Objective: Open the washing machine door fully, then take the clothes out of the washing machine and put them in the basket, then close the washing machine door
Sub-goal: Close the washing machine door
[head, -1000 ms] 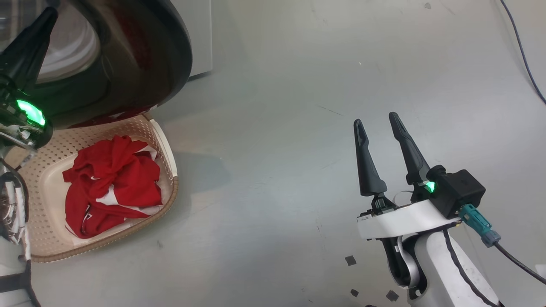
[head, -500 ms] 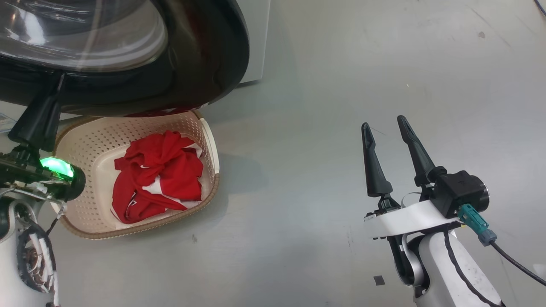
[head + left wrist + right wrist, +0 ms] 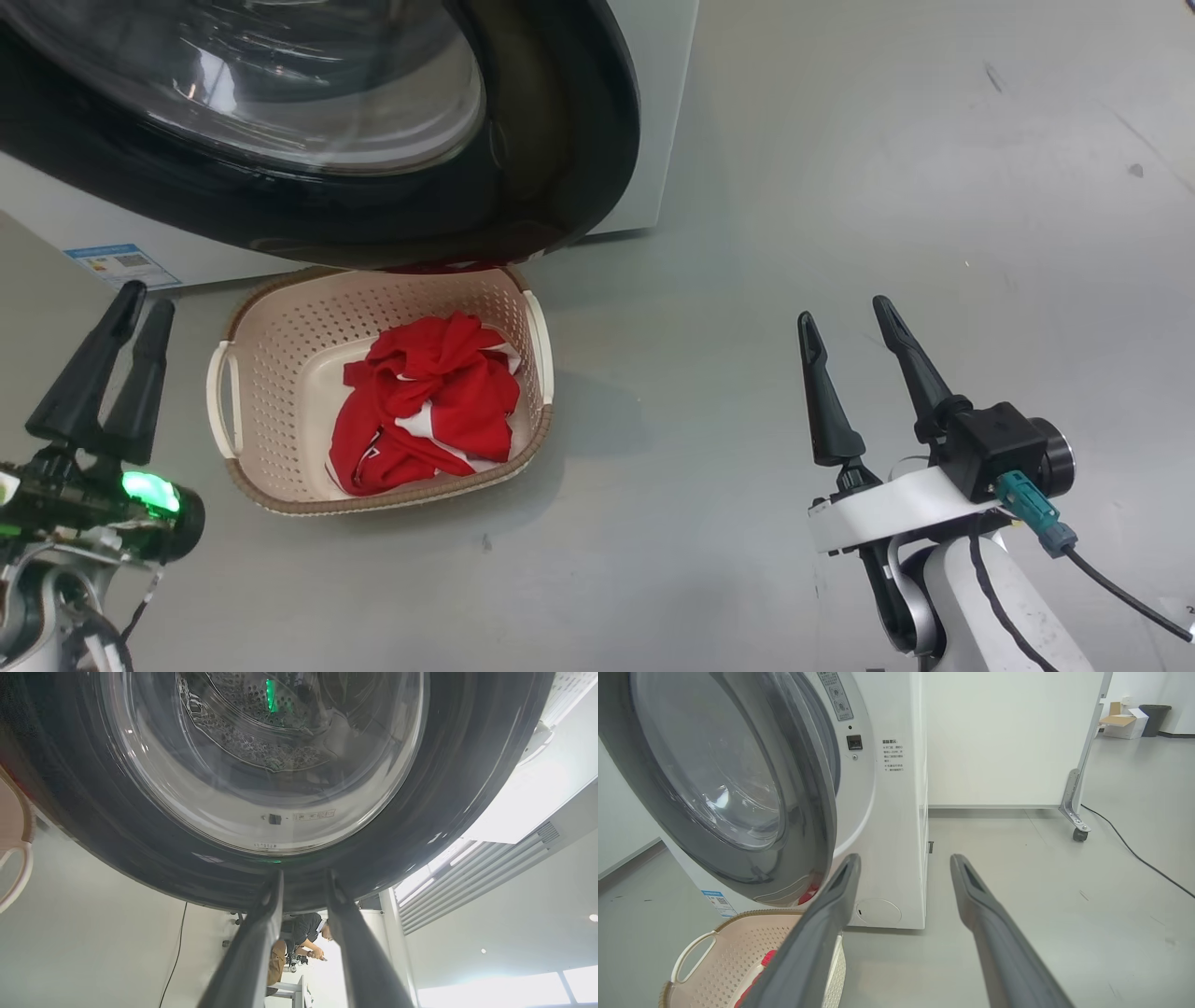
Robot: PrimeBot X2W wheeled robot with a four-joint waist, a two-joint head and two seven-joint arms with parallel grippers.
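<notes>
Closing looks to be the step in hand, since the clothes (image 3: 429, 401) are lying bunched in the basket (image 3: 280, 504). The basket is sitting on the floor (image 3: 840, 140) between the two grippers, much nearer the left gripper (image 3: 149, 299) and just off its right side.

The left gripper is holding nothing, its fingers parted a little and pointing up at the washing machine door (image 3: 560, 168). In the left wrist view, the door's black rim is hanging just beyond the tips, and contact cannot be told.

The right gripper (image 3: 843, 313) is standing spread wide and empty, well to the right of the basket. Ahead and to its left, the door is standing at an angle to the white washing machine (image 3: 896, 835), apparently not yet latched.

The next move is likely calling for a steady push on the rim's free edge toward the machine until it seats. A red patch (image 3: 808, 893) is showing beneath the door's lower edge; whether it is cloth or a reflection is unclear, so it is worth checking first.
</notes>
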